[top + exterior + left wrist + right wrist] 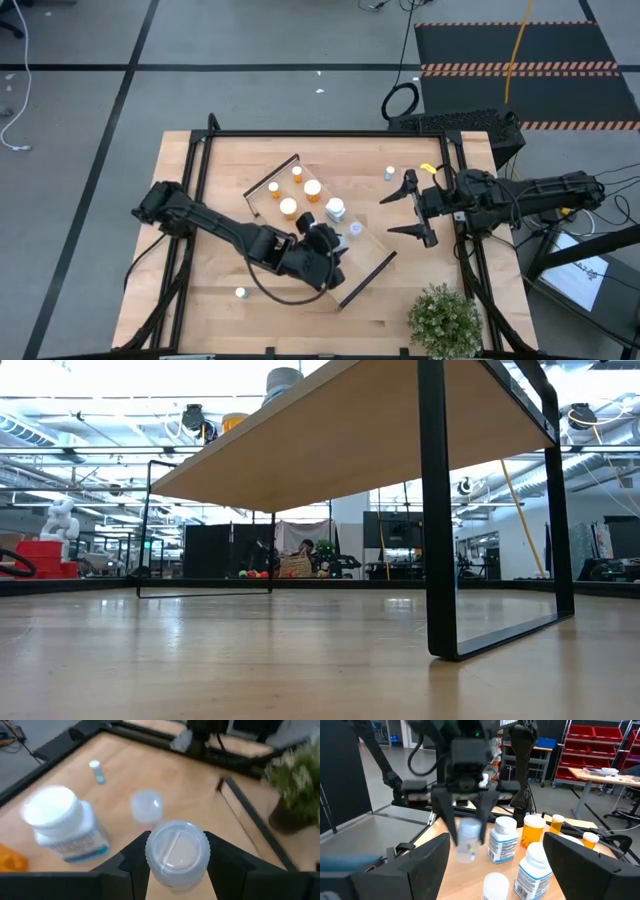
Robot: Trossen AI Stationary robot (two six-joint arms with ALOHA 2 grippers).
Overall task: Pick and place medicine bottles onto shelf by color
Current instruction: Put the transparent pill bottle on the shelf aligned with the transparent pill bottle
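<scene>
— Between your left fingers, low in the wrist picture, what was there?

— A pale bottle (177,851). My left gripper (177,842) was clamped on its body just under the white cap, over the shelf (370,268) at mid-frame from above.

— How would you have set it down well?

— I judged: lower it straight beside the other pale bottles (60,822), clear of their caps, and let go only once it stood.

— The count?

— Three pale ones were standing on the shelf, plus mine. Four orange bottles (313,190) stood toward its upper-left end. Two small strays waited on the table (400,300), one upper right (389,173), one lower left (240,293). My right gripper (400,213) hung spread wide at right.
</scene>
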